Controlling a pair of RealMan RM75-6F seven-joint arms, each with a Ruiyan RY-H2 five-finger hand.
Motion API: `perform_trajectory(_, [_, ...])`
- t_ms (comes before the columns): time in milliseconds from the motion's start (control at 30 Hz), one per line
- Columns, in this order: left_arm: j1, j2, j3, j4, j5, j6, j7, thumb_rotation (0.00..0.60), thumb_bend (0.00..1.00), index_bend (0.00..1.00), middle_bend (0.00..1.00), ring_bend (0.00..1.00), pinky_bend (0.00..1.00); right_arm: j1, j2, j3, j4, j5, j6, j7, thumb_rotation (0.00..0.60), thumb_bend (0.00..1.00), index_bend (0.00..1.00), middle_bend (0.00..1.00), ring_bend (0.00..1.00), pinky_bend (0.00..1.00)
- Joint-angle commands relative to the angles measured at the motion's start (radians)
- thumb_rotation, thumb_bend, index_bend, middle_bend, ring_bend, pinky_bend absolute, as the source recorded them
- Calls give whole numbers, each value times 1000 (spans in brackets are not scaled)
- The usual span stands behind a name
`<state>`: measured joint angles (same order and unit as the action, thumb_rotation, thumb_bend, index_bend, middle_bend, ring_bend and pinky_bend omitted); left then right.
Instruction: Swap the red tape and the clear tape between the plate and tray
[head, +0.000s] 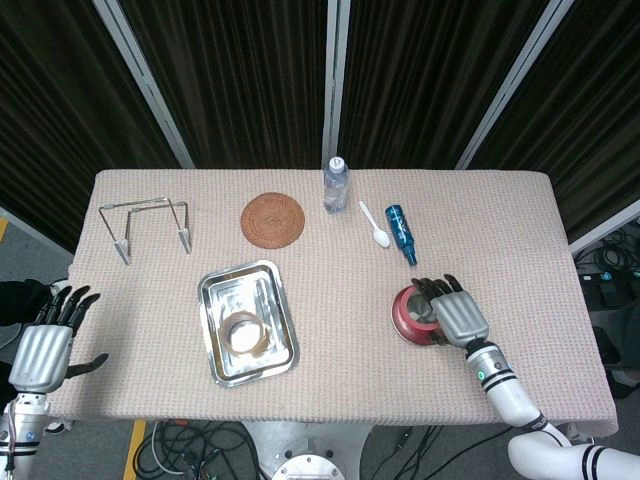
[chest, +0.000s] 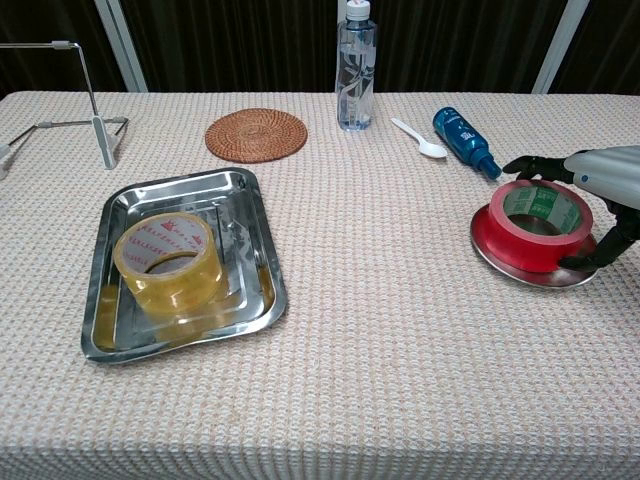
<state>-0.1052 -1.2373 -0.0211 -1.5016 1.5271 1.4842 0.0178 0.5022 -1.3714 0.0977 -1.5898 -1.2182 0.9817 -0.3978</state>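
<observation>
The red tape (head: 410, 312) (chest: 535, 232) stands on the round metal plate (chest: 498, 260) at the right of the table. My right hand (head: 456, 316) (chest: 607, 174) reaches over it from the right, fingers curled behind its far rim and thumb pressed on its near right side, gripping it. The clear tape (head: 243, 333) (chest: 168, 262) lies in the steel tray (head: 215, 290) (chest: 257, 262) at the left. My left hand (head: 45, 345) hangs off the table's left edge with fingers spread, holding nothing; the chest view does not show it.
Along the back stand a water bottle (chest: 355, 65), a woven coaster (chest: 256, 134), a white spoon (chest: 420, 138) and a blue bottle (chest: 465, 141) lying on its side. A wire rack (head: 148, 228) stands at the back left.
</observation>
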Motion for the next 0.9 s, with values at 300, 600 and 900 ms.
perform_trajectory(300, [-1,1,1,1,2,-2,-6,600,61,141,74,0,160,-9,35,5,-44,-84,72,72,600,265,0,396,206,119])
perform_trajectory(600, [4,4,1,9,-3,0,-20,600,61,140,73,0,160,117,-18,87,-60,-71,-9,37,600,270,0,388,206,119])
perform_trajectory(900, [12,4,0,23,-7,8,-40,600,61,140,73,0,160,308,-202,158,120,50,-172,-8,600,270,0,363,206,119])
